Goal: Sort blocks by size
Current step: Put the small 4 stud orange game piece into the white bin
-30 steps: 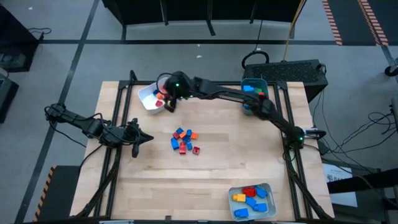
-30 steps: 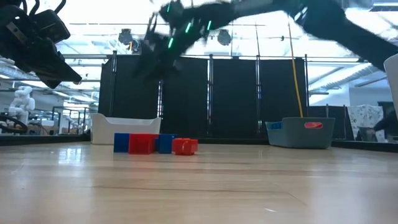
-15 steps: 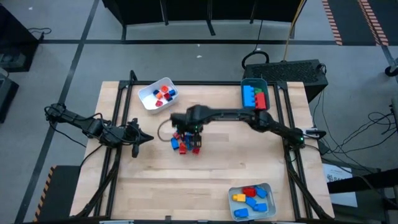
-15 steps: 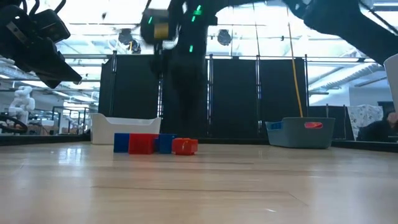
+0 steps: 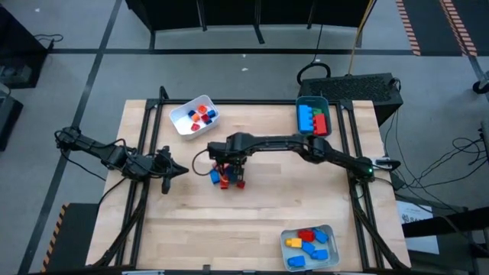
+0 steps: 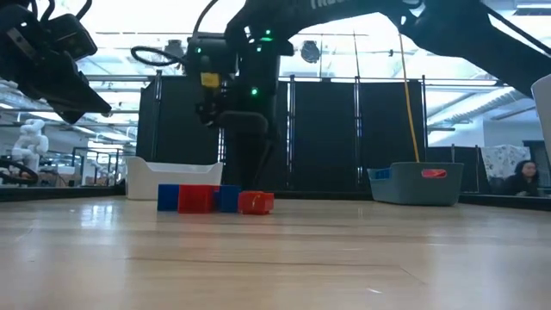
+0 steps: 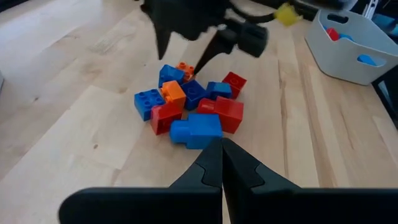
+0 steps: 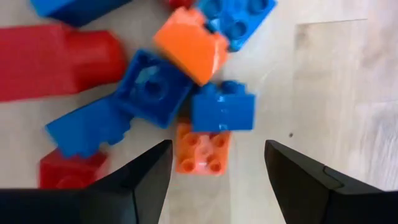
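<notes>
A pile of small red, blue and orange blocks [image 5: 216, 177] lies on the table's middle; it also shows in the left wrist view [image 7: 189, 106] and the low view [image 6: 215, 198]. My right gripper [image 5: 228, 163] hangs open just above the pile. In its wrist view [image 8: 214, 180] its fingers stand on either side of a small orange block [image 8: 202, 151], beside a blue block [image 8: 222, 107], touching nothing. My left gripper [image 5: 173, 169] waits shut and empty left of the pile, fingers [image 7: 221, 163] pointing at it.
A white tray [image 5: 183, 124] with small red, orange and blue blocks stands at the far left. A teal tray [image 5: 312, 100] with blue, green and red blocks stands at the far right. A grey tray [image 5: 330, 231] with larger blocks stands at the near right edge.
My right gripper has swung from over the white tray at the far left toward the near side, to above the pile in the middle, and has then come down closer to the blocks. The pile has stayed where it was.
</notes>
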You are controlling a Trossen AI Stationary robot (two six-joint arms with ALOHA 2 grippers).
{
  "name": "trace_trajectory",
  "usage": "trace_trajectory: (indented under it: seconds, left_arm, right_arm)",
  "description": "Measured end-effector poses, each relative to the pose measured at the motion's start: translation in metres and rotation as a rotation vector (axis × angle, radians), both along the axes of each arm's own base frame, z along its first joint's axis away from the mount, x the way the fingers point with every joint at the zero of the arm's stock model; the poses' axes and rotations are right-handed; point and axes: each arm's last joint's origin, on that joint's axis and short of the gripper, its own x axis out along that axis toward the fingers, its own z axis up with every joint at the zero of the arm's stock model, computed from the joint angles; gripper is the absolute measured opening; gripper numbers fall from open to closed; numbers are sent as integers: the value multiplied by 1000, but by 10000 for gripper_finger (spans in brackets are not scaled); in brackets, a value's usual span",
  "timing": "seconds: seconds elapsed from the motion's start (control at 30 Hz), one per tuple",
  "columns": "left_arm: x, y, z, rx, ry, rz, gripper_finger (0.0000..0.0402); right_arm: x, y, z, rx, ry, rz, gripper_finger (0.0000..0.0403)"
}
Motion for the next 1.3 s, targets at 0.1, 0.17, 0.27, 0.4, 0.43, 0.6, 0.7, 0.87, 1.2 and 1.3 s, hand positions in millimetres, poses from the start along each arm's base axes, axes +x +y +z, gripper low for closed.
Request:
trace_trajectory:
  seconds: [0.1, 0.17, 0.27, 0.4, 0.43, 0.6, 0.7, 0.87, 1.2, 1.3]
  left_arm:
    - [0, 0, 0, -2, 1, -3, 2]
    - [0, 0, 0, -2, 1, -3, 2]
    - [0, 0, 0, 0, 3, -3, 2]
    - [0, 0, 0, 0, 4, -4, 2]
    - [0, 0, 0, 0, 4, -4, 2]
    - [0, 0, 0, 0, 4, -4, 2]
    - [0, 0, 0, 0, 4, -4, 2]
    - [0, 0, -1, 1, 5, -4, 2]
    - [0, 0, 1, -3, -10, 1, 2]
    - [1, 1, 2, 7, -31, 29, 2]
  right_arm:
    - [2, -5, -1, 6, -25, -21, 238]
    - [3, -5, 0, 6, -31, -24, 238]
    - [0, -1, -1, 10, -4, -11, 238]
    - [-2, 2, -8, 16, 30, -11, 238]
    - [-3, 1, -11, 16, 39, -13, 238]
    - [-3, 0, -30, 17, 20, -32, 237]
    - [-4, -2, -35, 19, 17, -44, 224]
    - [-5, -1, -39, 24, 20, -43, 147]
    - [-5, -1, -32, 15, 0, -26, 110]
    - [-4, -3, -23, -26, -35, -18, 110]
